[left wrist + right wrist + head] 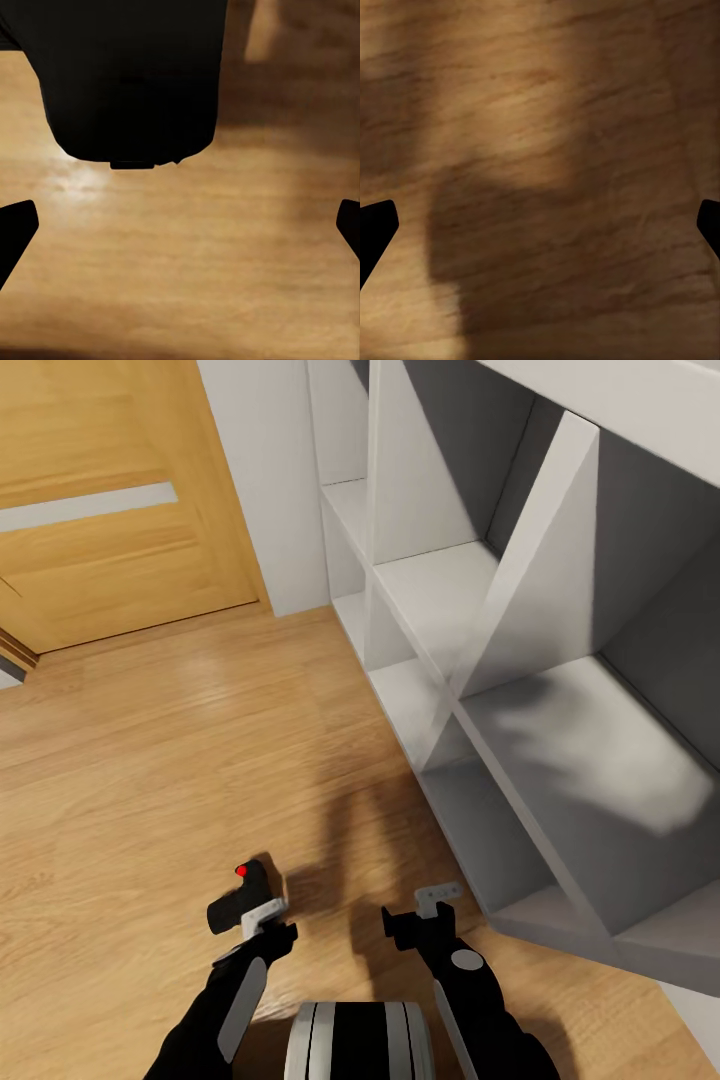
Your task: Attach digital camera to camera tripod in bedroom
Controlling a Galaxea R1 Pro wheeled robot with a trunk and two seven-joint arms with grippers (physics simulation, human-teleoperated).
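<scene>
The digital camera (pixel 236 900), a small black body with a red dot on top, hangs above the wood floor just beyond my left gripper (pixel 264 916), which is open and does not hold it. In the left wrist view the digital camera (pixel 131 82) is a big dark block close to the lens, and the fingertips (pixel 16 225) sit far apart at the picture's edges. My right gripper (pixel 437 900) is open and holds nothing, with bare floor between its fingertips (pixel 375 225). The camera tripod is out of view.
A white cubby shelf (pixel 520 660) with empty compartments stands close on the right, just beyond my right arm. A wooden door (pixel 100 510) and a white wall (pixel 265 470) are at the back left. Light wood floor (pixel 180 740) stretches ahead and to the left.
</scene>
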